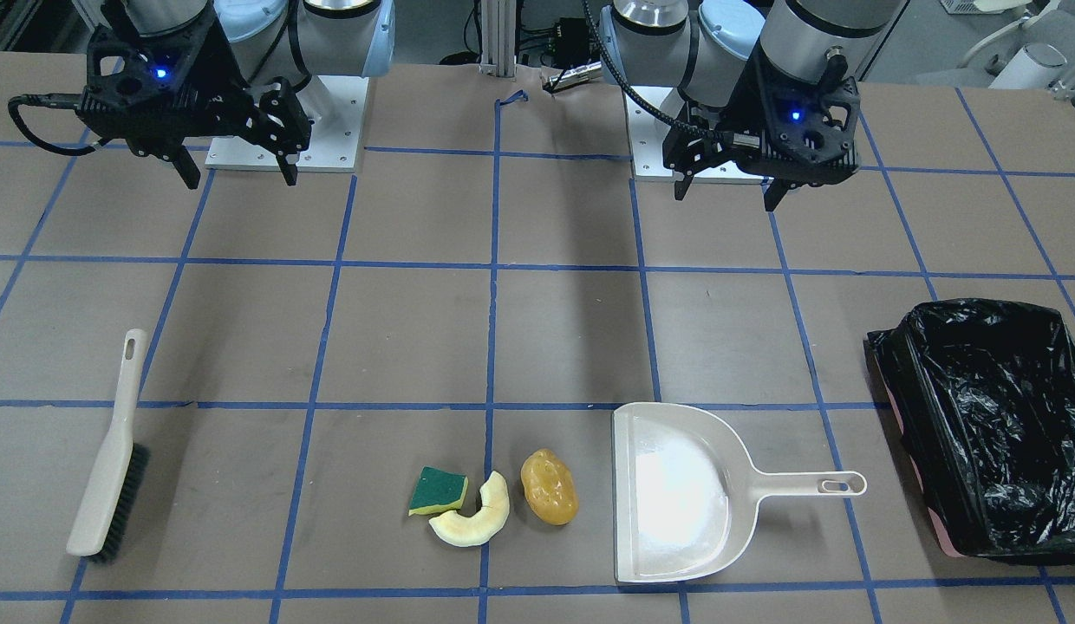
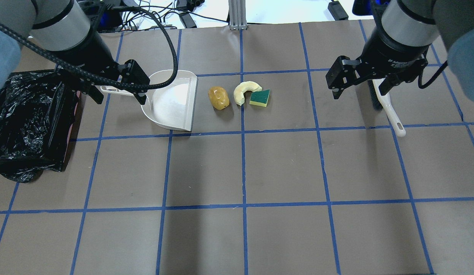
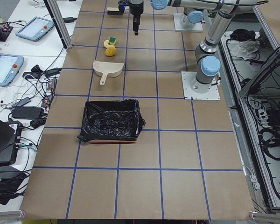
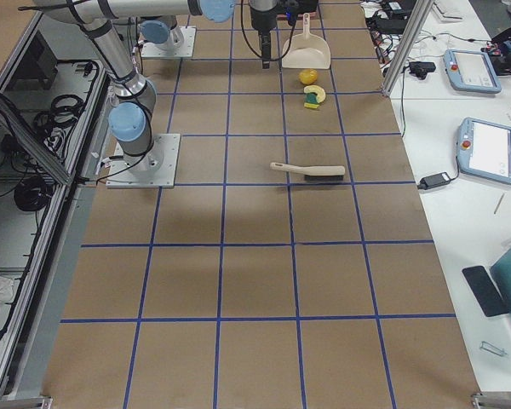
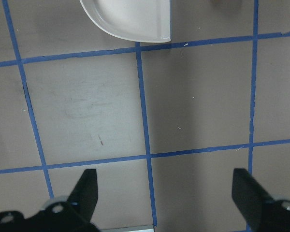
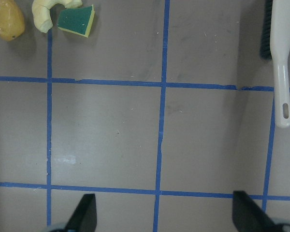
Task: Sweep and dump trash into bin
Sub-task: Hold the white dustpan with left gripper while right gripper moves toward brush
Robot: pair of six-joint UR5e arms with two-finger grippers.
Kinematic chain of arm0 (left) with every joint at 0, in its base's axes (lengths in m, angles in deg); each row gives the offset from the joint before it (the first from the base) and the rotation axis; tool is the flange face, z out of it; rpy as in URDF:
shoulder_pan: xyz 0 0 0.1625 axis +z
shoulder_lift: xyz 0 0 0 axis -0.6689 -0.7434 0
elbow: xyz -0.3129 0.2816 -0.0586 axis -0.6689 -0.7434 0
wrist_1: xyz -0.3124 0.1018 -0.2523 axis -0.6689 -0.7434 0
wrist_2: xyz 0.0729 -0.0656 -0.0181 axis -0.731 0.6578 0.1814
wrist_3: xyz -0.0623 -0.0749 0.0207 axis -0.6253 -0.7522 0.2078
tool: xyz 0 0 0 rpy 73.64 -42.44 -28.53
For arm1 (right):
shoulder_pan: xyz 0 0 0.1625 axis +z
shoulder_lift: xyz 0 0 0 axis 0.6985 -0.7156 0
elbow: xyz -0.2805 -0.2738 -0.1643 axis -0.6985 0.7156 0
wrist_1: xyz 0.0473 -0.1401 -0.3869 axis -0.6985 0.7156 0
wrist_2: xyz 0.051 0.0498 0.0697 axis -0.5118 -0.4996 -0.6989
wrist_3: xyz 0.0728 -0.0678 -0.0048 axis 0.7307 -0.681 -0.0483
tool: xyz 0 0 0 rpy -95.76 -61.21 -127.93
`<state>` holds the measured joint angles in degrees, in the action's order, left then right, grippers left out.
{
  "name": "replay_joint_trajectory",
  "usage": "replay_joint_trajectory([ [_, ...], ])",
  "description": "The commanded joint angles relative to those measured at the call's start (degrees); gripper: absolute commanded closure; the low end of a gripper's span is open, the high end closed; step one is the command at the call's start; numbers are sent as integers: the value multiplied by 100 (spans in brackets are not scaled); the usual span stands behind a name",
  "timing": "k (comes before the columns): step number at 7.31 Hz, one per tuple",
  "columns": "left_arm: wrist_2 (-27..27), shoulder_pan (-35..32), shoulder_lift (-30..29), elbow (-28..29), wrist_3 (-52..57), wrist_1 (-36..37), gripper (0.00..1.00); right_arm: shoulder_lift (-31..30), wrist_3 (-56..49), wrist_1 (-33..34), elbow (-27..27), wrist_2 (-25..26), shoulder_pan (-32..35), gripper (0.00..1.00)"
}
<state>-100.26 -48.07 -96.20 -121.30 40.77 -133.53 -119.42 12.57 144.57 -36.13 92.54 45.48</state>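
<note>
Both arms are up off the table (image 1: 546,347), nothing in hand.

Left gripper (image 1: 726,192): jaws spread wide, empty, hovering on the robot side of the beige dustpan (image 1: 676,511). Its wrist camera shows only the pan's near corner at the top edge, with bare table between the fingers (image 5: 87,191).

Right gripper (image 1: 240,178): jaws also wide apart, empty, hovering over bare table. Its wrist camera shows the trash at top left and the brush handle at top right.

In the front-facing view, the trash is 3 pieces in a row near the operator-side edge, all lying on the table:
- green-topped sponge (image 1: 439,490), leftmost, touching or just beside the melon slice
- pale melon slice (image 1: 468,530), in the middle, a crescent curving around toward the sponge
- orange-yellow potato lump (image 1: 550,498), just right of the slice, with a small gap between them

The dustpan lies flat to the right of the potato, near it but not touching. Its open mouth faces the trash and its handle points right toward the bin.

The black-bagged bin (image 1: 915,416) is at the far right, on the robot's left side, well apart from the trash. A pink edge shows at its base.

The hand brush (image 1: 113,459) lies flat at the far left, well apart from the sponge, with its bristles at the end nearest the operator side.
</note>
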Motion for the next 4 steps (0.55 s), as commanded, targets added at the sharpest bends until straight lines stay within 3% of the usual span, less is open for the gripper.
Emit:
replay_joint_trajectory([
  [1, 0, 14, -67, -19, 10, 268, 0, 0, 9, 3, -4, 28, -5, 0],
  [4, -9, 119, -382, 33, 1517, 741, 0, -9, 61, -225, -4, 28, -14, 0],
])
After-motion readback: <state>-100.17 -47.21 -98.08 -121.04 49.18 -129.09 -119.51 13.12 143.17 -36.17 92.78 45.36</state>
